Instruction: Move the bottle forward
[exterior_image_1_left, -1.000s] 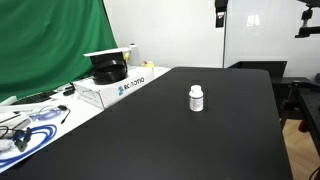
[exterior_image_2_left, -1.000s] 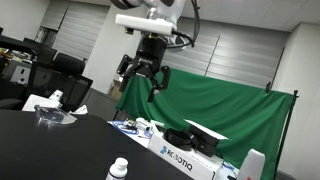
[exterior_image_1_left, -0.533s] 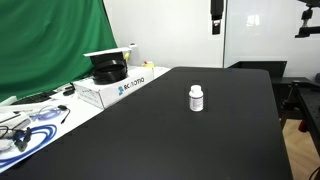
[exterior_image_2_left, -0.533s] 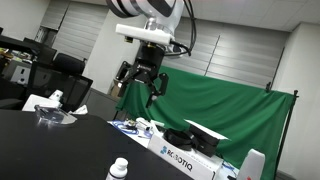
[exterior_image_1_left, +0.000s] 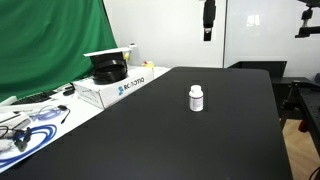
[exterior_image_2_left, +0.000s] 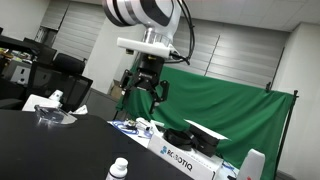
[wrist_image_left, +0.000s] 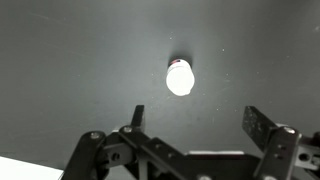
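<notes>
The bottle (exterior_image_1_left: 196, 98) is small, white and cylindrical with a white cap and a dark label band. It stands upright on the black table (exterior_image_1_left: 190, 140), and shows at the bottom edge of an exterior view (exterior_image_2_left: 118, 170). In the wrist view I see it from above as a white disc (wrist_image_left: 180, 78). My gripper (wrist_image_left: 197, 115) is open and empty, high above the bottle. It hangs well above the table in both exterior views (exterior_image_2_left: 143, 88), with only its lower tip showing at the top edge (exterior_image_1_left: 208, 28) in one of them.
A white Robotiq box (exterior_image_1_left: 118, 85) with a black part on top sits at the table's edge by the green screen (exterior_image_1_left: 50, 45). Cables and clear plastic items (exterior_image_1_left: 25, 125) lie on the white surface beside it. A white container (exterior_image_2_left: 254, 165) stands at the edge.
My gripper has moved lower and sideways across both exterior views, toward the spot above the bottle. The bottle has not moved.
</notes>
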